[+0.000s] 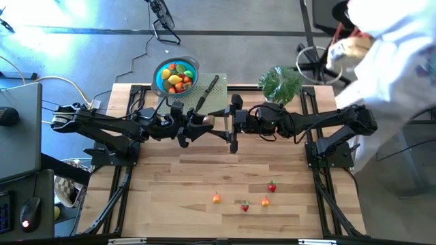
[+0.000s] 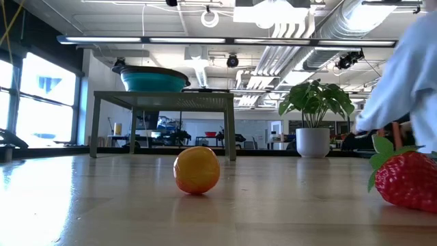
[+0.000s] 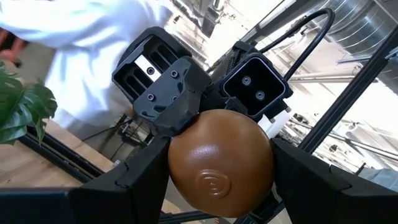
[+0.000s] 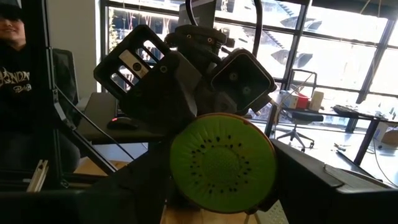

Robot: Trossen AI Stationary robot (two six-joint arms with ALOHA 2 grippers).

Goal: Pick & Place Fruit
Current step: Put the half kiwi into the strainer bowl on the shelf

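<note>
**A:** Table (image 1: 170, 218) first: pale wood, with both dark arms reaching in from the sides to meet nose to nose above the middle of its far half.

**B:** And behind them the small raised stand (image 1: 221, 102), carrying the blue bowl (image 1: 157, 76) already heaped with fruit. That looks like the destination, with a black-handled knife (image 1: 208, 92) lying beside it.

**A:** Potted plant (image 1: 279, 83) to the right of the stand, and a person in a white sleeve (image 1: 388, 61) leaning in past the table's far right corner (no part in the job, as far as I can see).

**B:** Now the action. The left gripper (image 3: 219, 180) has its fingers clamped either side of a kiwi half (image 1: 207, 121), brown skin facing its camera.

**A:** And the right gripper (image 4: 222, 186) has its fingers closed on the same piece, with the green seeded face towards it. I read that as a hand-over in mid-air, held by both so that it can't drop.

**B:** Smallest last: four pieces lie on the near boards, an orange (image 1: 216, 198) and a strawberry (image 1: 272, 186) among them, well apart from the bowl and not yet collected.
</note>
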